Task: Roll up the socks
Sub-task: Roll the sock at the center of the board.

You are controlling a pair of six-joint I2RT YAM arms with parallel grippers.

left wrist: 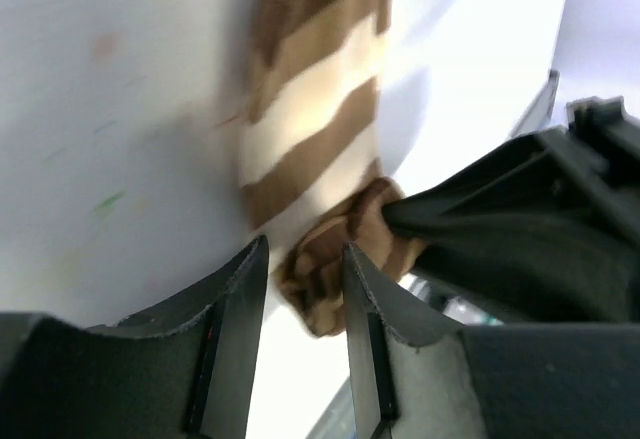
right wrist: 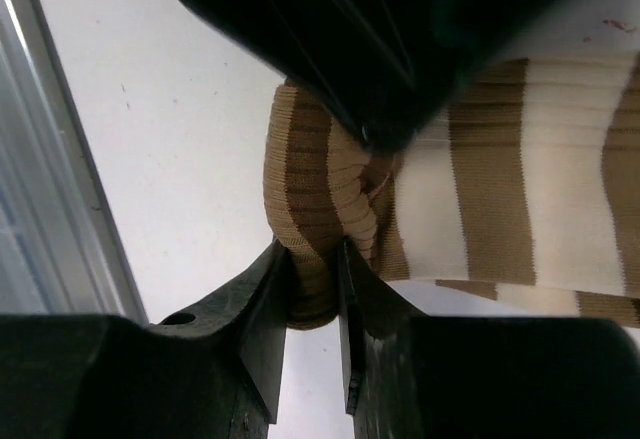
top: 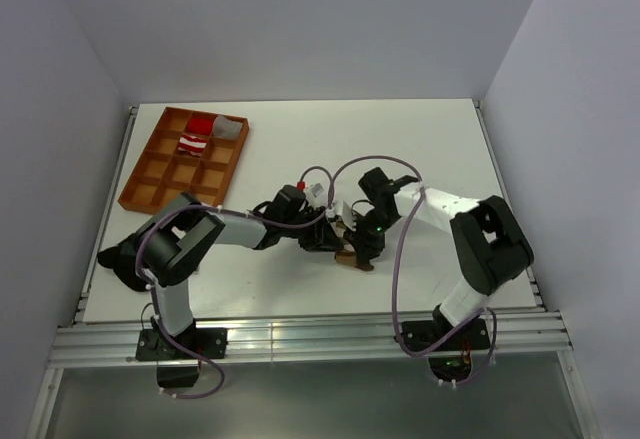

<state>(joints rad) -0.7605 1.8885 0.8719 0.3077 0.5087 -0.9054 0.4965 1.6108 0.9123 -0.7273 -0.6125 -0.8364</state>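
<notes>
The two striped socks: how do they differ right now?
Place: the red-and-white sock sits in the orange tray, the brown-and-tan sock on the white table. Handling: no gripper touches the red-and-white sock; the right gripper pinches the brown-and-tan sock's bunched end. Both are striped.

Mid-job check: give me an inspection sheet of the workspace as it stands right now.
Surface: white table, a few faint marks.
Job's things: brown-and-tan sock at centre between both grippers, one end bunched; red-and-white sock in the compartment tray, far left.
Clutter: grey item beside it in the tray, kind unclear.
Grippers: left gripper open, jaws either side of the bunched end; right gripper shut on that end.
Cables: cables loop along both arms.
Surroundings: plain walls; aluminium rails at the near edge.
</notes>
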